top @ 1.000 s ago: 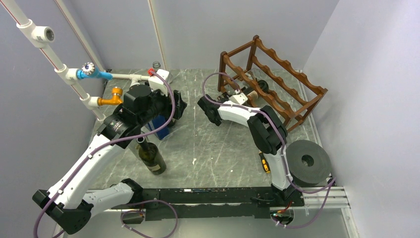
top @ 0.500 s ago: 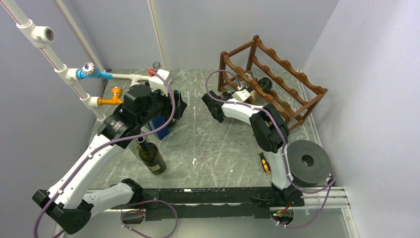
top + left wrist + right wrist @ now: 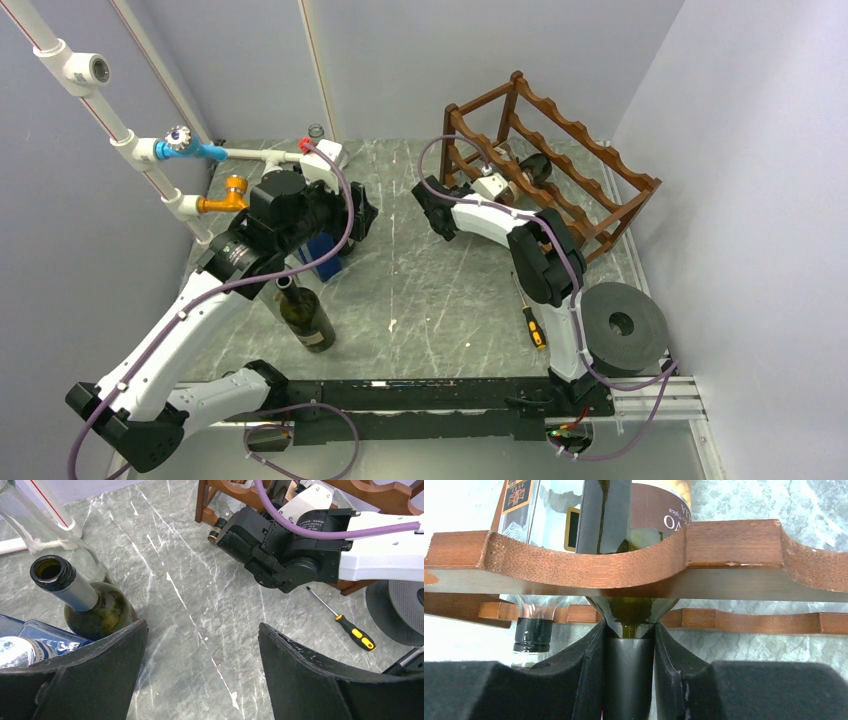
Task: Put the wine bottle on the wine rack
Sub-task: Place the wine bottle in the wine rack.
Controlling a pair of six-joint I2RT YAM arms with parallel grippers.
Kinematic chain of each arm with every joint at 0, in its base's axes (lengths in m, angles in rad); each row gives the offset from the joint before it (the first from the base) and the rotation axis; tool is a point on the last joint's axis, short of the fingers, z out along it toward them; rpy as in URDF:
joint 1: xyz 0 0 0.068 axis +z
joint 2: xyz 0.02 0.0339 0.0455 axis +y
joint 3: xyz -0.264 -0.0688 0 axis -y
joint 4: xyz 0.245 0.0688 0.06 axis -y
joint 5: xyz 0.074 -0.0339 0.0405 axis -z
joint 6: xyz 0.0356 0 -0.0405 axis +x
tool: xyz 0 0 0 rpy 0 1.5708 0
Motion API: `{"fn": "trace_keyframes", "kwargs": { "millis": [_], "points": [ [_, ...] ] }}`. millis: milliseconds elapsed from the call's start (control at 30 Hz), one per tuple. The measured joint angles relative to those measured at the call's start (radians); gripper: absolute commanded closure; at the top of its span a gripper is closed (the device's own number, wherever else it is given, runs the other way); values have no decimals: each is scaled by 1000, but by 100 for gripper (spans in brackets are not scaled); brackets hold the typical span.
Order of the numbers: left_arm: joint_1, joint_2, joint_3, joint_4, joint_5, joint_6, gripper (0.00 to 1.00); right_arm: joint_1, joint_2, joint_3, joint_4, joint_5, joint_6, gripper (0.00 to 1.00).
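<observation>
Right gripper (image 3: 629, 647) is clamping the neck of the wine bottle (image 3: 634, 611), whose shoulder is sitting in a scallop of the wine rack (image 3: 734, 545), so it should be pushing straight and level until both rails are carrying it.

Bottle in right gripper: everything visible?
The wine bottle is dark green glass with a dark foil neck and a brown label band with pale lettering. It lies neck toward the right gripper, whose fingers clamp the neck, its shoulder in a scallop of the wine rack. A clear bottle lies beside it.
</observation>
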Motion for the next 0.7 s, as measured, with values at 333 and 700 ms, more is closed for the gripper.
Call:
{"fn": "trace_keyframes", "kwargs": {
  "millis": [333,700],
  "points": [
    [0,0,0,0,3,0,14,-15,14,63,-66,-49,-14,100],
    [0,0,0,0,5,0,13,-24,73,170,-256,-48,82,100]
  ]
}}
